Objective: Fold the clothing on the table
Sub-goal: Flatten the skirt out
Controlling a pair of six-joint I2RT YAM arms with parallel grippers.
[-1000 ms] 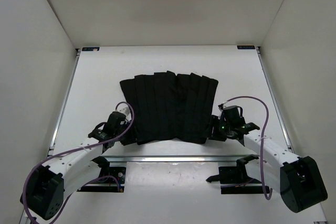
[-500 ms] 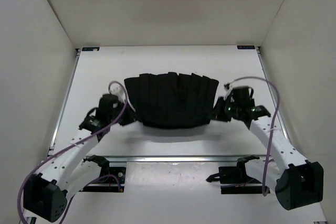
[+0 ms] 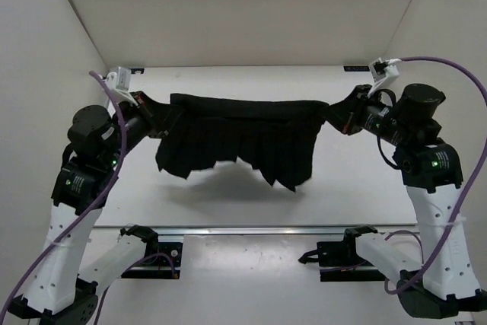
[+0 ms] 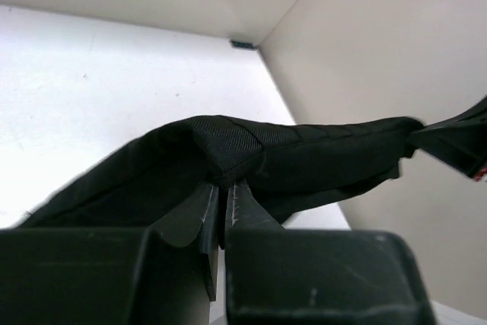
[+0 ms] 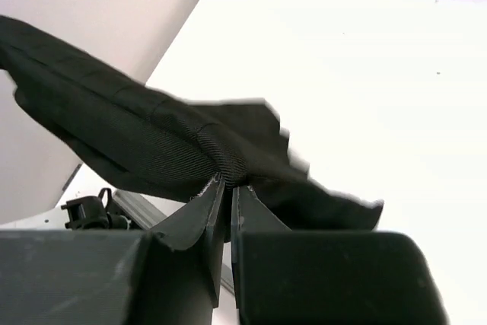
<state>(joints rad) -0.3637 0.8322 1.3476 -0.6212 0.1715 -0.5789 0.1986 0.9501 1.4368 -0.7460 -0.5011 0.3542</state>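
**Clothing held off the table between both arms**

**Position of the task item.** In the top view the clothing (image 3: 236, 138) hangs across the middle of the frame, stretched by its upper edge between the two arms. That edge forms a nearly straight band with a slight sag. The pleated body drops below it, and the lower hem is jagged and uneven, reaching lowest at centre-right. A soft shadow (image 3: 228, 188) lies on the table (image 3: 228, 85) under the hem, and the hem appears to hang apart from the surface.

**Left end effector** (image 3: 157, 118). It sits at centre-left of the top view, pointing toward the middle of the frame, and is closed on the left end of the clothing's upper edge. The left wrist view confirms the grip: the two fingers stand almost together at bottom centre with a fold of black woven cloth pinched between their tips. From there the cloth runs off to the right edge of that frame.

**Right end effector** (image 3: 337, 116). It sits at centre-right of the top view, pointing toward the middle, and is closed on the right end of the same edge. In the right wrist view the fingers meet at bottom centre, clamping a bunched fold. The rest of the cloth trails to the upper left of that frame.

**Surroundings.** White walls (image 3: 426, 28) enclose the table on three sides. A metal rail (image 3: 251, 229) crosses the lower part of the top view. A purple cable (image 3: 456, 74) arcs over the right arm.
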